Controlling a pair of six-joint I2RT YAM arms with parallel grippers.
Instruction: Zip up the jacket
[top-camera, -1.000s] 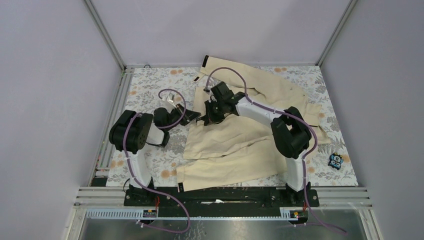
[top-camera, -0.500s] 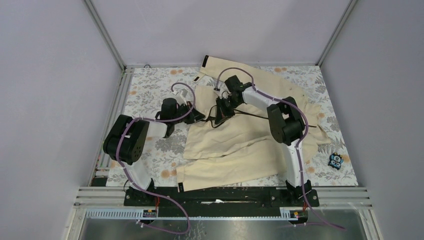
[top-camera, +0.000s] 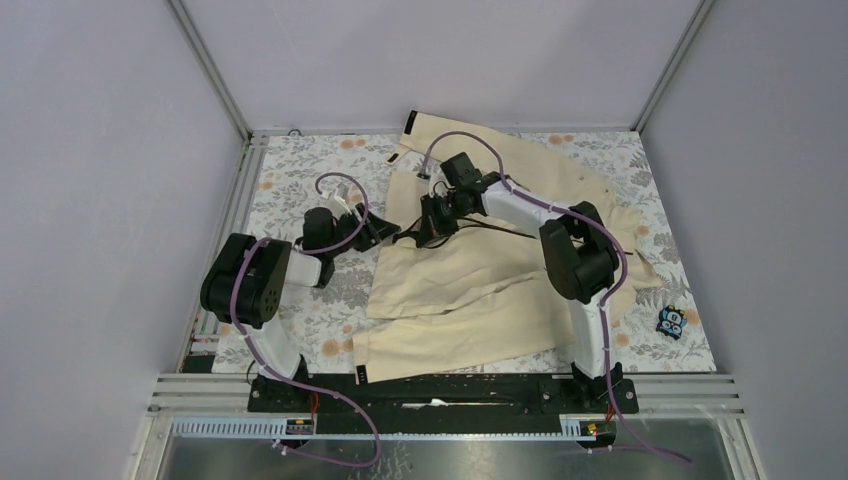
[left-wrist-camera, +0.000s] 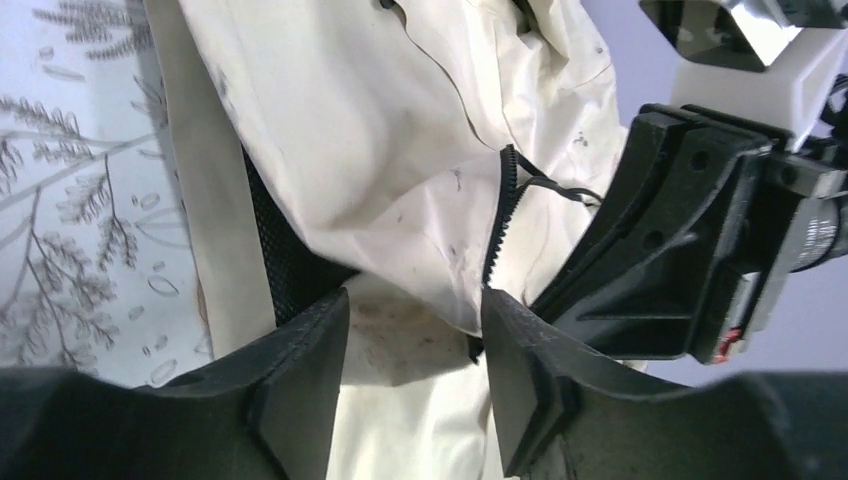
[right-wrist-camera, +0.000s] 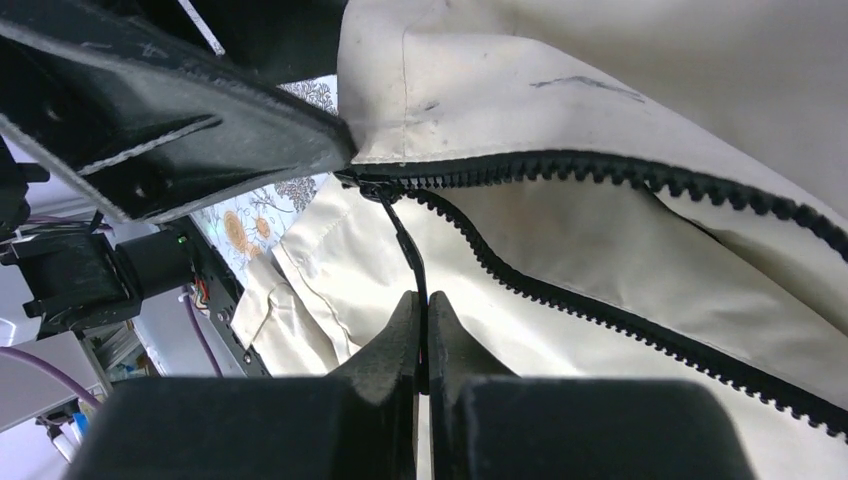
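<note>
Because the zipper slider (right-wrist-camera: 368, 186) must travel, we clench the right gripper (right-wrist-camera: 422, 305) on the pull tab (right-wrist-camera: 405, 240) hanging from the slider | the jacket (top-camera: 470, 285) spreads rightward from the slider | the left gripper (left-wrist-camera: 413, 300) straddles the hem beside the slider, opening, not clamped on it.

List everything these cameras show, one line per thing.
Cream-beige fabric jacket: one, cream with dark lining, spread over the table's middle and right.
Black toothed zipper: one, black, on the jacket's front, its two sides parted.
Thin black zipper pull: one, black, at the zipper's joined end.
Floral-patterned tablecloth: one, white with grey and orange flowers, under the jacket.
Small blue-and-black object: one, near the table's right edge; too small to identify.
Purple cables: two, purple, one running to each tool.
Left tool: one, black, fingers either side of the jacket's hem.
Right tool: one, black, shut on the zipper pull.
</note>
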